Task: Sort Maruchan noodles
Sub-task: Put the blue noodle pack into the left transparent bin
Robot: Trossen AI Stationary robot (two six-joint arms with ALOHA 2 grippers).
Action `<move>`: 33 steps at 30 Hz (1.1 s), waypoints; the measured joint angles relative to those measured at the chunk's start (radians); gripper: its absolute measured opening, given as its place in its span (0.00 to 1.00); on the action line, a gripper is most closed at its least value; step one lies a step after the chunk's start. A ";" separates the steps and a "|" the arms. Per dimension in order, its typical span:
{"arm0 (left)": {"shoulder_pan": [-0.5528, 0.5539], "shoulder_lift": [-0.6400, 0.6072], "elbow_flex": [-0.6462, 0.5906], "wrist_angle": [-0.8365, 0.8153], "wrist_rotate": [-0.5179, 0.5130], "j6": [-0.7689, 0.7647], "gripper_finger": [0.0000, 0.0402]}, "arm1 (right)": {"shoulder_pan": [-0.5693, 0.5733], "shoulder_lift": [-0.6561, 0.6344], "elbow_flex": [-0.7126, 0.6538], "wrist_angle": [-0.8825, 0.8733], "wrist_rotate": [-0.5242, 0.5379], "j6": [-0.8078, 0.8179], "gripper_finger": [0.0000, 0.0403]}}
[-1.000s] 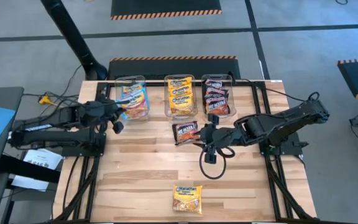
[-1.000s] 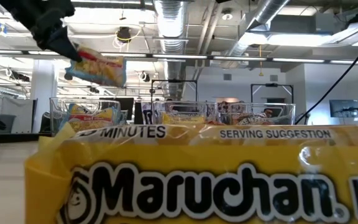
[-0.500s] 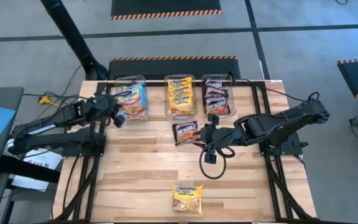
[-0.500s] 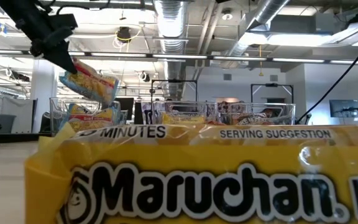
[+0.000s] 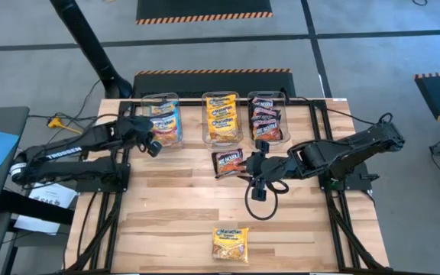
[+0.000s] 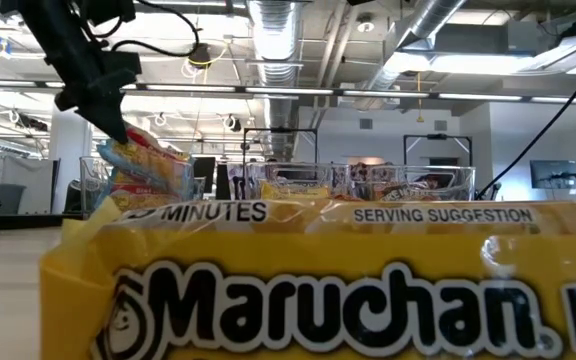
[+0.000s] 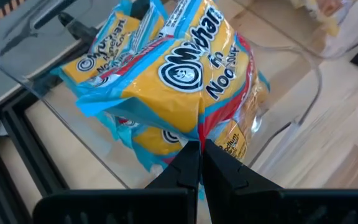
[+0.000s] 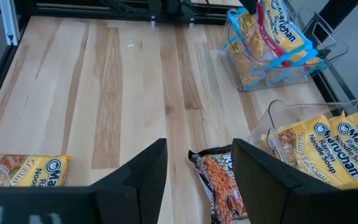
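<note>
Blue packet over the left bin, black packet at the spread right end effector.
The left end effector (image 5: 153,141) is pressed together on the edge of a blue packet (image 7: 185,81), holding it over the left bin (image 5: 161,122), which has like packets inside. The middle bin (image 5: 221,118) holds yellow packets; the right bin (image 5: 265,117) holds black ones. On the worktop (image 5: 174,206), the right end effector (image 8: 194,171) stands spread beside a black packet (image 5: 228,161). A yellow packet (image 5: 231,244) lies well apart at the near edge.
</note>
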 joint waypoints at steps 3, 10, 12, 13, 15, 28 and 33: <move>0.000 0.023 0.000 0.002 -0.001 -0.024 0.00 | 0.000 0.000 0.000 -0.002 0.000 0.000 0.50; 0.000 0.081 0.001 0.001 -0.003 -0.026 0.03 | 0.000 0.000 0.000 -0.004 0.000 0.000 0.50; 0.000 0.096 0.001 0.000 0.006 -0.026 0.07 | 0.000 0.000 0.000 -0.005 0.000 0.000 0.50; 0.000 0.104 0.001 0.000 0.020 -0.026 0.09 | 0.000 0.000 0.000 -0.005 0.000 0.000 0.50; 0.000 0.114 0.001 0.001 0.052 -0.026 0.14 | 0.000 0.000 0.000 -0.004 0.000 0.001 0.50; 0.000 0.122 0.073 -0.071 0.149 -0.087 0.34 | 0.000 0.000 0.000 -0.005 0.000 0.001 0.50; 0.000 0.120 0.132 -0.072 0.167 -0.105 0.34 | 0.000 0.000 0.000 -0.005 0.000 0.003 0.50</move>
